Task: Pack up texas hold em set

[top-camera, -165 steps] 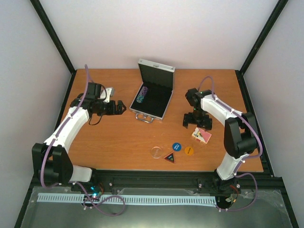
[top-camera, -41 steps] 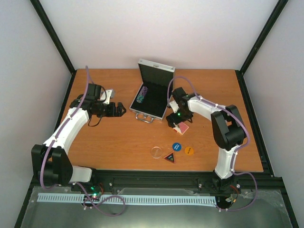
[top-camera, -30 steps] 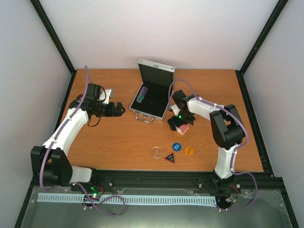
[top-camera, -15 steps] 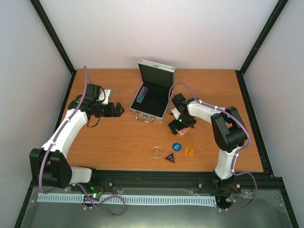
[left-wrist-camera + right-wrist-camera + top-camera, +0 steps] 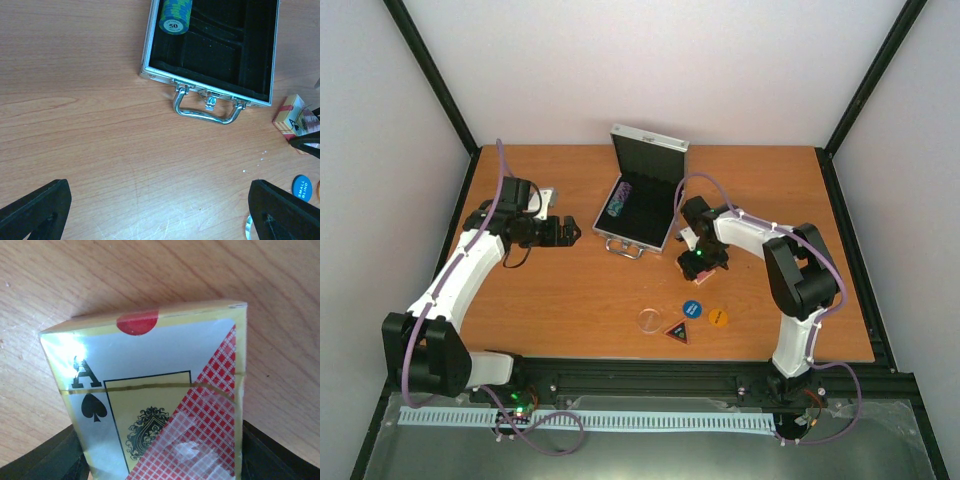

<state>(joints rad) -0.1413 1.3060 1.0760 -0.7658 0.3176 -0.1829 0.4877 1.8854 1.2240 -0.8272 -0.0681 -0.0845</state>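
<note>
A: Why do the right jaws sit so low over the deck [image 5: 150,405]?

B: They stand one to each side of its long edges, across the narrow width. That reads as the set-up for lifting it into the case [image 5: 655,208]. Whether they already pinch it, the wrist view doesn't settle (they sit close against both sides, but no squeeze shows).

A: Where does the deck lie?

B: Flat on the tabletop [image 5: 570,290], face up, just off the case's near right corner.

A: And its look?

B: A boxed pack in glossy film: gold border, an ace of spades, a red checked corner and a red seal over the end flap. That slick wrap could slip, so a square grip on the sides makes sense.

A: The left jaws?

B: Spread wide and holding nothing. They hover over bare tabletop left of the case, probably parked there so the right arm has the lane.

A: The case itself?

B: It is open with the lid [image 5: 650,150] propped up at the back. A row of chips [image 5: 618,198] lies in the left slot and the other slots show only black lining. The buttons [image 5: 677,330] lie nearer the arms, well apart from the case, not yet packed.
</note>
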